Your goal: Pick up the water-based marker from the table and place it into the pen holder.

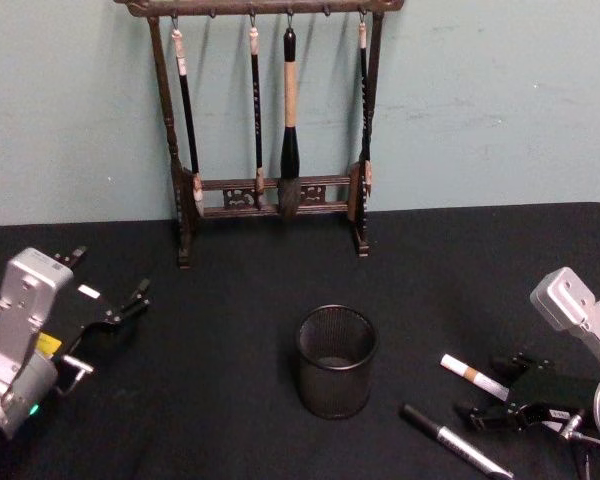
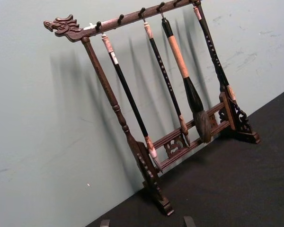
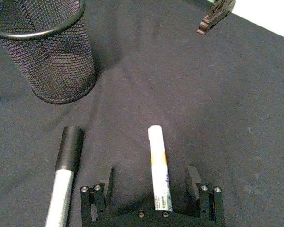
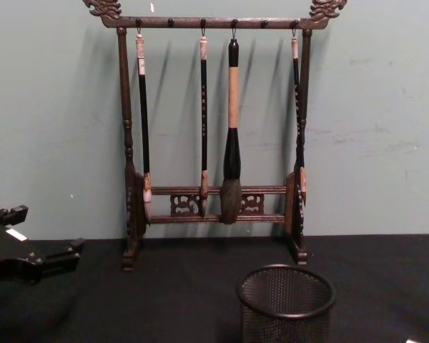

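Your right gripper [image 1: 486, 388] sits low at the right front of the flat table under plain black cloth [image 1: 230, 410], its fingers spread wide. The thick water-based marker with a white cap and tan band [image 3: 159, 170] lies flat between them. In the right wrist view there is a clear gap on both sides of the pale barrel, so nothing is pinched. From the head view you probably cannot judge whether the fingertips touch the cloth. The marker's capped end points toward the middle of the table, where the round black wire-mesh pen holder [image 1: 335, 385] stands upright, near the marker but apart from it. Just beside the marker, on the side nearer you, lies a thicker silver pen with a black cap [image 1: 450, 438], roughly parallel to it and outside the gripper's reach. Your left gripper [image 1: 110, 272] hangs over the left side of the table with its fingers also parted and holding nothing, well away from the holder. A tall carved dark wooden brush rack [image 1: 270, 184] with four hanging brushes stands at the back against the pale wall.
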You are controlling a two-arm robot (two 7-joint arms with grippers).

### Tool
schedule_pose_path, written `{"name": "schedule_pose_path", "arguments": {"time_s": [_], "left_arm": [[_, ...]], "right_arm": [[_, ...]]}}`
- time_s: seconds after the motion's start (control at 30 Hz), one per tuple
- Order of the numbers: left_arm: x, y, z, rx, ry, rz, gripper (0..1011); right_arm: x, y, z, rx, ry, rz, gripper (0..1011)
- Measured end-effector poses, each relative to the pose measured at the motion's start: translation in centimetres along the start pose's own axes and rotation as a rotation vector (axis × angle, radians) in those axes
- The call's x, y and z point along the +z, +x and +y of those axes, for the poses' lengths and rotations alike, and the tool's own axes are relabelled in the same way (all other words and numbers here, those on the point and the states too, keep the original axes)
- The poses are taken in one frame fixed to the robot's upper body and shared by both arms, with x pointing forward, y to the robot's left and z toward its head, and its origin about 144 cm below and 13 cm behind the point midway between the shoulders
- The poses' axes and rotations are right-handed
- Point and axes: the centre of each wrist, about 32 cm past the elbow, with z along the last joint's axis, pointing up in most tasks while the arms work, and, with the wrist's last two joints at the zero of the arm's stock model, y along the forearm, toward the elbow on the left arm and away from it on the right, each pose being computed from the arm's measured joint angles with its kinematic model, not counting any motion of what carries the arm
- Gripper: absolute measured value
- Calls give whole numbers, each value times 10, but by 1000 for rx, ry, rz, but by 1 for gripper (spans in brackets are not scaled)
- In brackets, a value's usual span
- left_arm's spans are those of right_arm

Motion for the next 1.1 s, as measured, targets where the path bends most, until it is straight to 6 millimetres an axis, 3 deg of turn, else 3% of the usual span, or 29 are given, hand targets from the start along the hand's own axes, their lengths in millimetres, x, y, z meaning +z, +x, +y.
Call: {"name": "schedule_pose_path", "arguments": {"time_s": [0.77, 1.1], "left_arm": [[0, 0, 0, 0, 0, 0, 1006], [0, 0, 0, 0, 0, 0, 1006]], "right_arm": [[-1, 0, 1, -4, 3, -13, 993], [-1, 0, 1, -3, 2, -11, 629]]}}
